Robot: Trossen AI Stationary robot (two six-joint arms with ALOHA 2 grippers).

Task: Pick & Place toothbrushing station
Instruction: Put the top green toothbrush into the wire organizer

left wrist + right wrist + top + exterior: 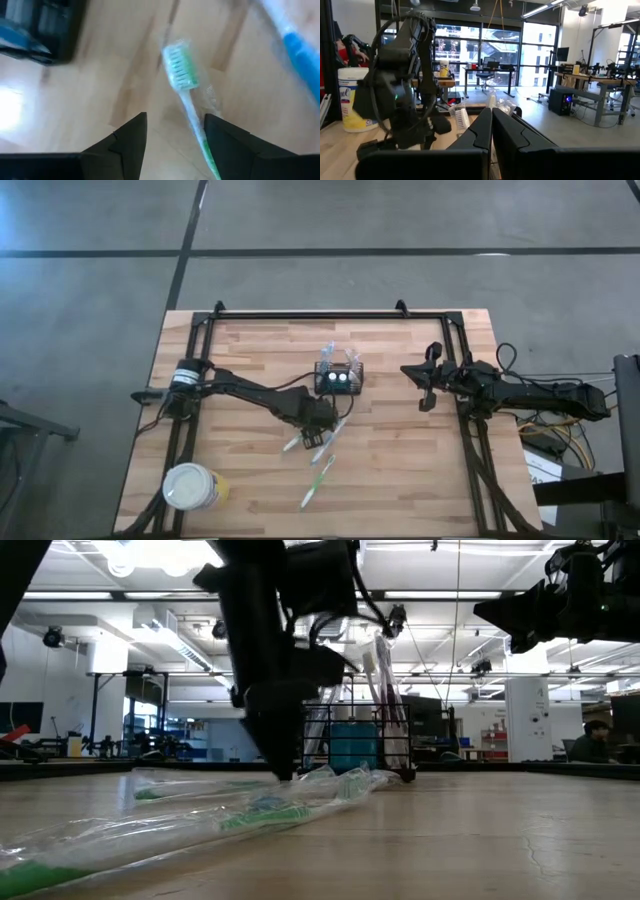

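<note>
Left claw: the left claw (322, 423) is low over the middle of the wooden counter (420, 470). Its two dark fingers (131, 140) stand apart, open, with a wrapped toothbrush between them. It holds nothing.

Wrapped toothbrush: a toothbrush with green bristles (181, 72), in clear wrap, lies just beside one finger of the left claw, in the gap.

Other toothbrushes: some wrapped brushes lie at about 6 o'clock from the left claw; the lowest one has a green handle (317, 483).

Toothbrushing station: the black toothbrushing station (339, 378) stands upright near the counter's centre, just at 12 o'clock from the left claw. Wrapped brushes stick up out of it.

Right claw: the right claw (423, 383) hangs at 3 o'clock from the station, well apart from it. Its fingers (485, 131) are pressed together, with nothing between them.

Tub: a yellow tub with white lid (190, 487) stands at about 7 o'clock, near the counter's corner.
</note>
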